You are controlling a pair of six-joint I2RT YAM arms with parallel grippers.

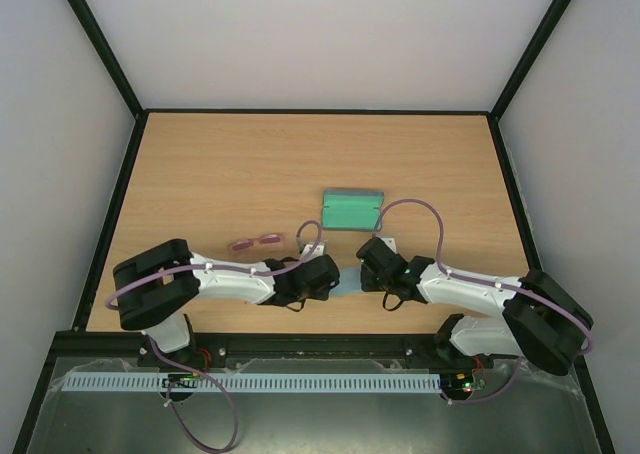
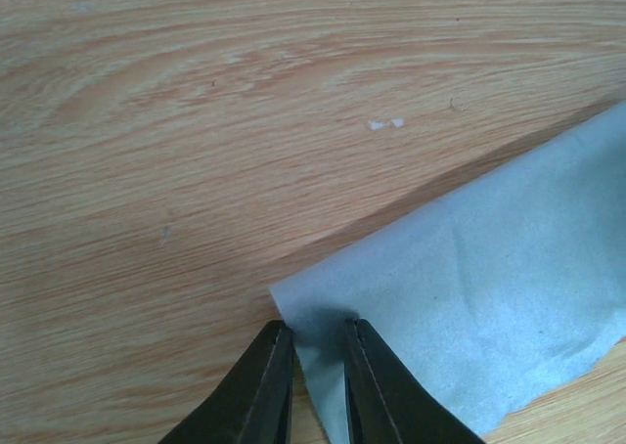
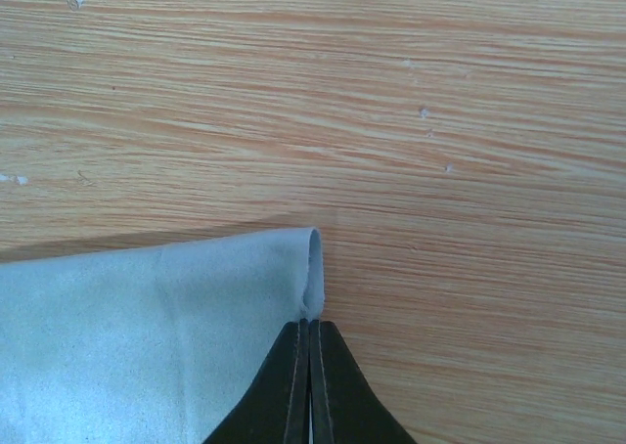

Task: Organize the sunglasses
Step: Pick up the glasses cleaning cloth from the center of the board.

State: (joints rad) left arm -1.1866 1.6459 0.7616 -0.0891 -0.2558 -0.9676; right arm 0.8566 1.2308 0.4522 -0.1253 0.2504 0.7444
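Black fingertips of the right gripper (image 3: 310,325) were pressed flat together at the folded edge of a light blue cloth (image 3: 147,336), apparently pinching that corner, though the bite itself was hidden under the tips.

The sunglasses (image 1: 256,241), a thin pink pair, lay on the wooden table (image 1: 250,164) just beyond the left arm, held by neither gripper. Whether their arms were folded was too small to tell from above. To their right and a little farther back sat a rectangular case (image 1: 352,209), showing green from overhead and apart from both the glasses and the cloth.

Nearer the 2 arms, the cloth lay between the wrists. The left gripper (image 2: 315,329) stood with its jaws narrowly apart astride the cloth's other near corner, fabric between them but a gap showing on each side, so that corner was not clamped.

Judged from this, the step in hand was handling the cloth with both arms, while the glasses themselves awaited their turn. The next move called for the left jaws to nip their corner as firmly as the right. After that, the 2 grippers would need to travel together and level, so the thin fabric neither slipped free nor dragged toward the glasses.
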